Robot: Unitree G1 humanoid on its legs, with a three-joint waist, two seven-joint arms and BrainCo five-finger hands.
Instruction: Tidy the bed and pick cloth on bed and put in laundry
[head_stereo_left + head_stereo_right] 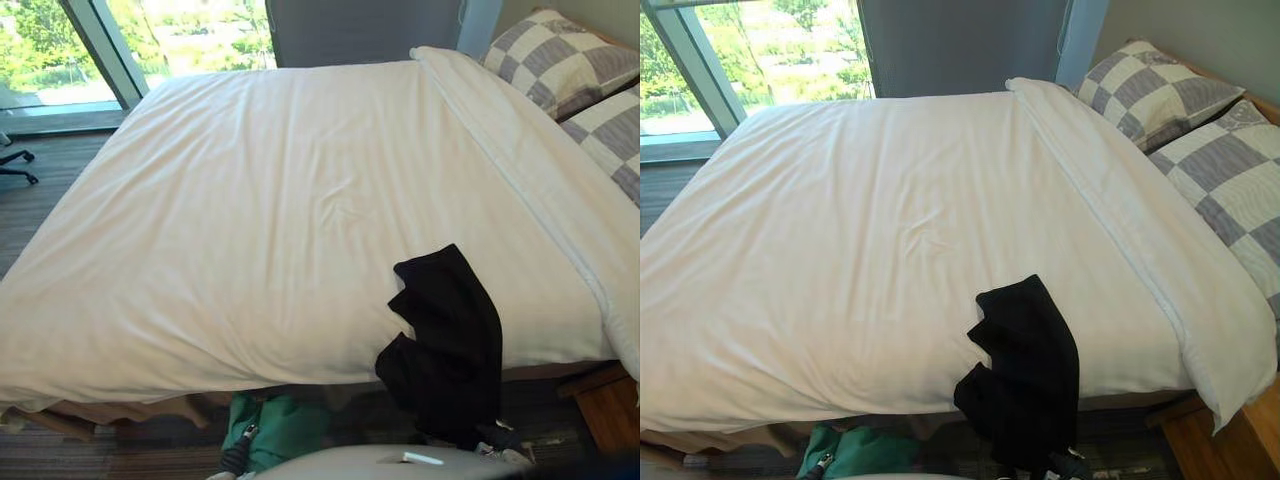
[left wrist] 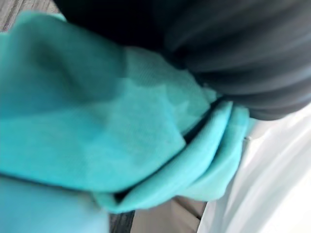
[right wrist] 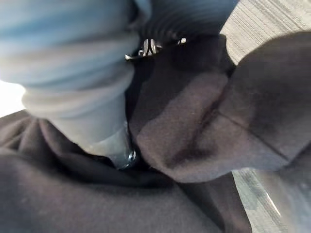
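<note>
A black cloth [image 1: 450, 330] hangs over the near edge of the white duvet [image 1: 280, 200] and trails down to my right hand [image 1: 497, 440] below the bed edge. In the right wrist view a silver finger [image 3: 92, 111] digs into the black cloth [image 3: 194, 136], which bunches in folds around it. A teal cloth [image 1: 285, 425] hangs below the bed edge beside my left hand [image 1: 236, 457]. Seen from the left wrist, the teal cloth [image 2: 97, 131] is bunched against the dark ribbed cover [image 2: 233, 43] and hides the fingers.
The duvet lies smooth over the bed, folded back near two checked pillows [image 1: 1230, 180] at the far right. A wooden bed frame corner [image 1: 610, 405] sticks out at the near right. A window [image 1: 100, 50] and an office chair base [image 1: 15, 165] stand at the far left.
</note>
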